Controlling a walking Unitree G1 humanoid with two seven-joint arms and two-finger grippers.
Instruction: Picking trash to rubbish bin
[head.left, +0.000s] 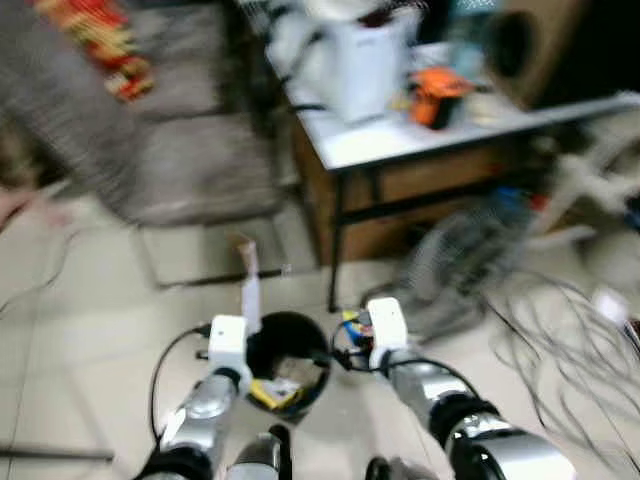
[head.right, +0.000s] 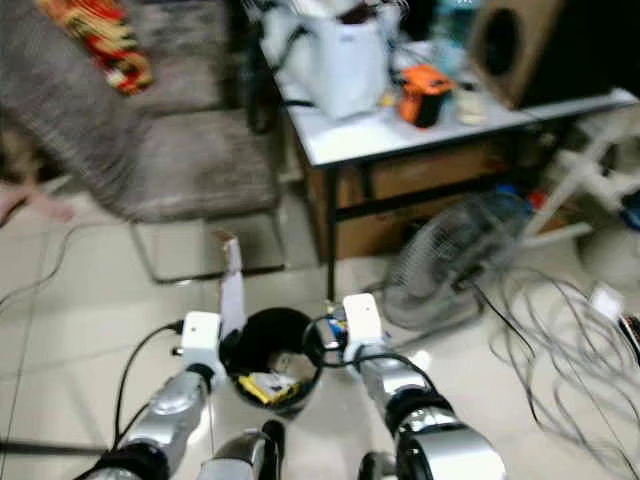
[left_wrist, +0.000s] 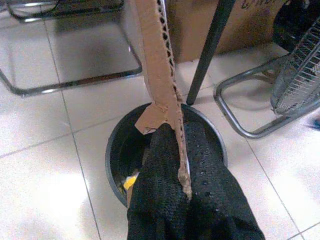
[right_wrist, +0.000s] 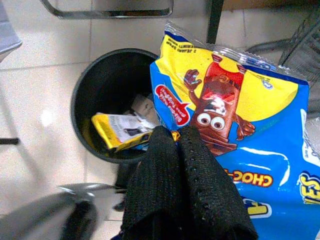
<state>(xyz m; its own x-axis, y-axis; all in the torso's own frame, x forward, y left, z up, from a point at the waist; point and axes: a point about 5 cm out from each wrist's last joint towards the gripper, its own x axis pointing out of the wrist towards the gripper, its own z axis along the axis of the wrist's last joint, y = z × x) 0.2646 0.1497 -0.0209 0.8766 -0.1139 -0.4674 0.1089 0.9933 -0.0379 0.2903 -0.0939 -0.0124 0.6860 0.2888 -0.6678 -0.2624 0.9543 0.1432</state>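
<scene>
- Two silver arms reach forward from the near edge in the left eye view, flanking a round black rubbish bin on the pale tiled floor. The left gripper sits at the bin's left rim with a cardboard strip standing up from it; the right gripper sits at the right rim with a snack wrapper bunched at its tip. Yellow trash lies inside the bin. Beyond stand a table carrying a white bag and an orange object, and a floor fan with loose cables to the right.
- Right eye view, same scene: a grey chair with a chrome frame stands far left of the bin.
- Left wrist view: black fingers pinch tight on the lower end of the corrugated cardboard strip, which rises upright over the bin's mouth. A yellow scrap shows in the bin. A dark table leg and the fan's base lie just beyond.
- Right wrist view: fingers clamp the left edge of the blue-and-yellow snack wrapper printed with a red cartoon figure, held beside the bin's rim rather than inside. A yellow packet and crumpled paper rest within the bin.
</scene>
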